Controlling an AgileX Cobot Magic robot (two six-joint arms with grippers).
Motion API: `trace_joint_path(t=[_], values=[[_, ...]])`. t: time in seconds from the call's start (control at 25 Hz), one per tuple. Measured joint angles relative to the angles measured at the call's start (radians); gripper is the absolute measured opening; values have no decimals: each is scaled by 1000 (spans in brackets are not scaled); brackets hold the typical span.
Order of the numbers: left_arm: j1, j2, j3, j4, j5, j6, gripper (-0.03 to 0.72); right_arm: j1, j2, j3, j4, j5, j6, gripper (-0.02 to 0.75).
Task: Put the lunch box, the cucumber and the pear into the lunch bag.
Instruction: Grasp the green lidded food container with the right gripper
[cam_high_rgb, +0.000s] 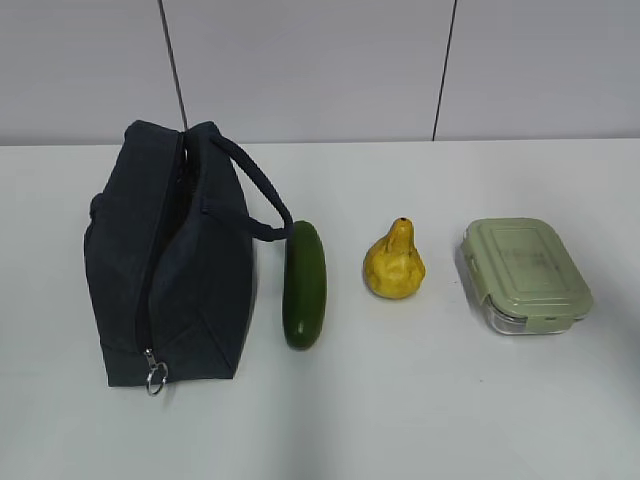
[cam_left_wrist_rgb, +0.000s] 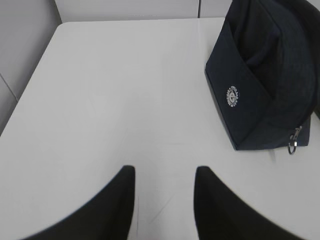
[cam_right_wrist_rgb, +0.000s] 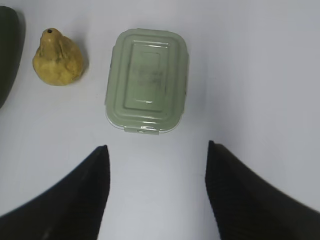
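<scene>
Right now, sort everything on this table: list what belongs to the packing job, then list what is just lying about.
Belongs to the job:
lunch bag
cucumber
pear
lunch box

Just lying about:
Nothing visible; only the white table itself, bearing all four.

The left gripper had two matte black fingers with rounded tips. The right gripper showed broader black fingers, faintly ribbed on their surfaces.
</scene>
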Motion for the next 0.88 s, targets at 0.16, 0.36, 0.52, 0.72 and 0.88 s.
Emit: trace_joint_path(t=[0.16,0.36,0.52,0.72,0.88], values=[[0,0,0,0,0,0,239,0,127,-85,0,16,-8,477],[0,0,0,0,0,0,239,-46,273,-164,44,35,-45,477],[0,0,0,0,0,0,239,-146,375,-194,231,46,-160,477],[0,0,0,0,0,0,239,-253,483,-205,400,63,-282,477],[0,0,0,0,0,0,239,-311,569,-205,444,72,-335,477]])
